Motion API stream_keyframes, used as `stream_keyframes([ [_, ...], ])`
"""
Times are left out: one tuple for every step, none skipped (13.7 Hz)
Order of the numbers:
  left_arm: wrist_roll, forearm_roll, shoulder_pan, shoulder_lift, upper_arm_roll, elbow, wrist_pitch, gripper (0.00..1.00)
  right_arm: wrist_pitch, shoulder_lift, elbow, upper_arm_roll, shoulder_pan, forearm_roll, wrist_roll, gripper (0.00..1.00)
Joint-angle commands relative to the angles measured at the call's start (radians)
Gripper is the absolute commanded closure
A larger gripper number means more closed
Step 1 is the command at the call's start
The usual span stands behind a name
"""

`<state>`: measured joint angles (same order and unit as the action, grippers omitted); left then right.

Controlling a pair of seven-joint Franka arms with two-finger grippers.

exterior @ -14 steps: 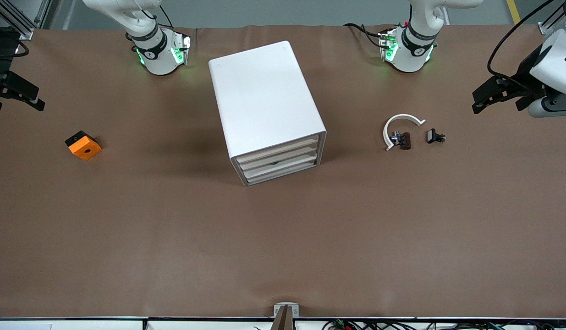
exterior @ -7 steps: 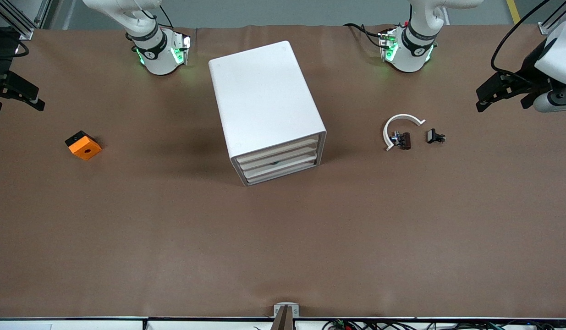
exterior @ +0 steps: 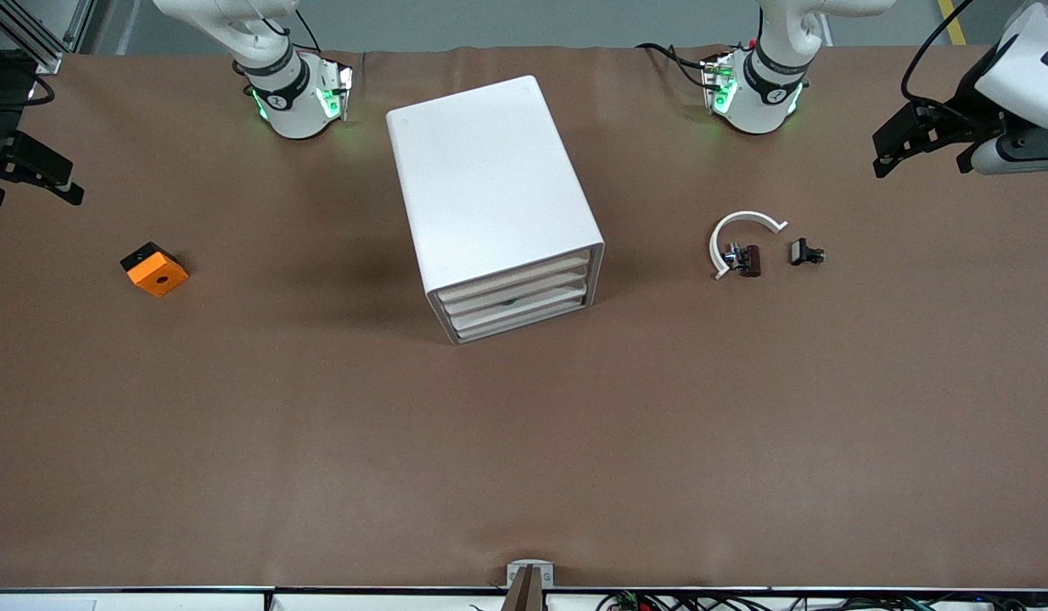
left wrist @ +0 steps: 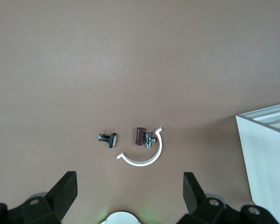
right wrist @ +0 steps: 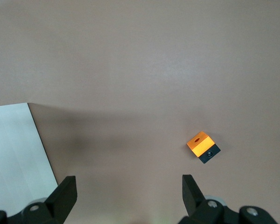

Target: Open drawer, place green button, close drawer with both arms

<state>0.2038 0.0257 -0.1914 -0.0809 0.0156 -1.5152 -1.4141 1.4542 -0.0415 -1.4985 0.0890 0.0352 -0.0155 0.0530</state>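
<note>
The white drawer cabinet (exterior: 490,178) stands mid-table with its three drawers (exterior: 515,297) pushed in. A small dark speck shows in the gap at the middle drawer; I cannot tell what it is. No green-capped button shows anywhere on the table. My left gripper (exterior: 918,161) hangs open and empty in the air over the left arm's end of the table; its wrist view (left wrist: 130,186) shows the white half-ring and the two clips on the cloth between the fingers. My right gripper (exterior: 31,199) hangs open and empty over the right arm's end (right wrist: 129,189).
A white half-ring (exterior: 740,227), a brown clip (exterior: 748,259) and a small black clip (exterior: 805,252) lie toward the left arm's end; they also show in the left wrist view (left wrist: 144,156). An orange block with a hole (exterior: 154,269) lies toward the right arm's end (right wrist: 203,146).
My left gripper has drifted toward the robots' edge of the table, still open. The right arm, the cabinet and the small parts have not moved.
</note>
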Motion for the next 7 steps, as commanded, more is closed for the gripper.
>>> stream_keyframes([
  [0.003, 0.026, -0.002, -0.030, 0.004, -0.040, -0.014, 0.00, -0.011, 0.011, 0.023, 0.001, 0.012, 0.009, -0.013, 0.00],
  [0.002, 0.026, 0.000, -0.022, 0.004, -0.034, -0.017, 0.00, -0.009, 0.011, 0.023, 0.003, 0.009, 0.011, -0.013, 0.00],
  [-0.006, 0.025, 0.001, -0.011, 0.004, -0.019, -0.016, 0.00, -0.008, 0.011, 0.023, 0.003, 0.008, 0.009, -0.013, 0.00],
  [-0.004, 0.026, 0.000, 0.007, 0.004, -0.004, -0.016, 0.00, -0.006, 0.011, 0.023, 0.003, 0.009, 0.011, -0.013, 0.00],
  [-0.003, 0.026, 0.000, 0.019, 0.004, 0.006, -0.014, 0.00, -0.005, 0.011, 0.023, 0.003, 0.011, 0.011, -0.013, 0.00],
  [-0.004, 0.026, -0.003, 0.019, 0.003, 0.003, -0.008, 0.00, -0.003, 0.011, 0.023, 0.003, 0.011, 0.011, -0.013, 0.00],
  [-0.006, 0.026, -0.002, 0.016, 0.000, -0.003, -0.008, 0.00, -0.002, 0.011, 0.023, 0.003, 0.011, 0.012, -0.013, 0.00],
])
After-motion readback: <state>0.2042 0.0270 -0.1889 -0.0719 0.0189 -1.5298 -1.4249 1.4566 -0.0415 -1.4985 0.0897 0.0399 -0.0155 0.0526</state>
